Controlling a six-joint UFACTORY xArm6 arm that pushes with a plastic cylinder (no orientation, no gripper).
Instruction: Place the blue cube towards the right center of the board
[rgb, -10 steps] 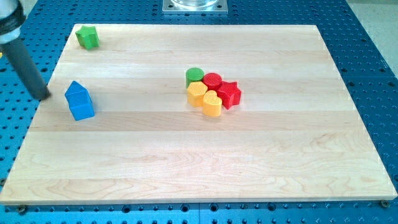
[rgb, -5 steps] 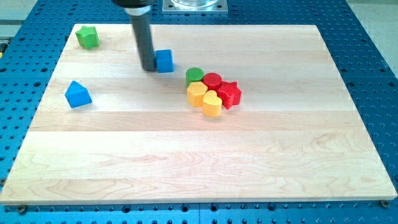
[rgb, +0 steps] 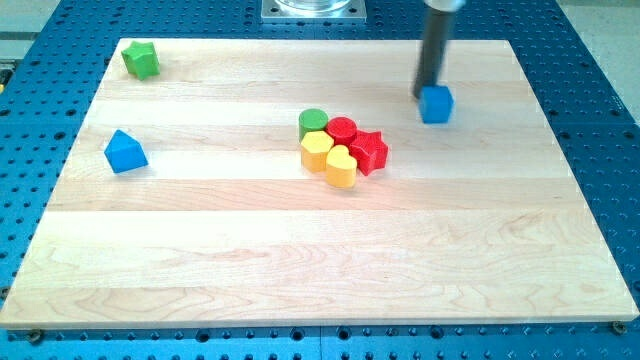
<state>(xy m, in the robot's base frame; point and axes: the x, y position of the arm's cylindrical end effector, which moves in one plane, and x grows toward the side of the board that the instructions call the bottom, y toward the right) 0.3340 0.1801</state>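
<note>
— Camera view shows our tip (rgb: 424, 96) at the upper right of the frame, touching the upper-left edge of the blue cube (rgb: 436, 104). Where does that leave us?

— The cube sits on the worktop (rgb: 300, 260) right of the middle but high; right center lies lower and further toward the frame's right. As for a hand, we have none: a bare rod, nothing grasped, only pressing.

— So how do we push well?

— We keep the tip behind the cube's upper-left face, so the push runs down and rightward through its middle. Off-center contact would likely spin it away.

— Any neighbours to mind?

— The cluster around the red star (rgb: 370, 151) lies well apart, left of our path.
</note>
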